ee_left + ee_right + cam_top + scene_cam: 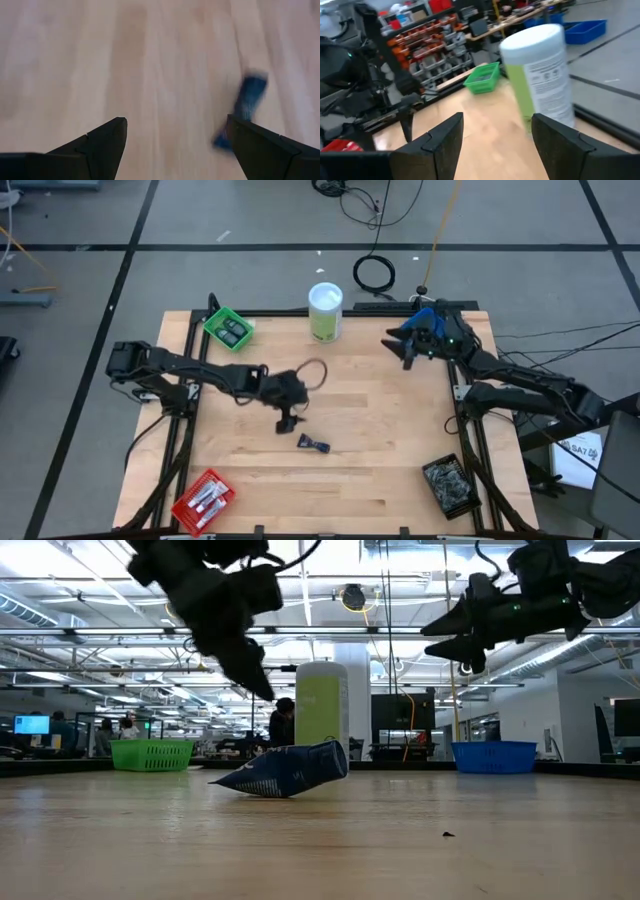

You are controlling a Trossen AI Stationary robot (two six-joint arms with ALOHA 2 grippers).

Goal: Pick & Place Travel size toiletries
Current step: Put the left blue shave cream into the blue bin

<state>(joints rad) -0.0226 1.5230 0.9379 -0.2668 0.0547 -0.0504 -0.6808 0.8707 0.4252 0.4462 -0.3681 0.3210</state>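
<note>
A blue-and-white tube (313,444) lies on its side on the wood near the table's middle, also seen in the low view (285,771) and blurred in the left wrist view (247,100). My left gripper (288,421) hovers open just left of and above the tube (175,125), which lies by one finger without touching it. My right gripper (405,350) is open (497,120) and held high near the far right corner. Other toiletries lie in bins: dark items in the green bin (229,329), tubes in the red bin (203,499), silvery sachets in the black bin (452,485).
A tall white-and-green canister (325,311) stands at the far edge, close to my right gripper (540,70). A blue bin (493,755) sits at the far right corner, partly under the right arm. A dark speck (447,834) lies on the wood.
</note>
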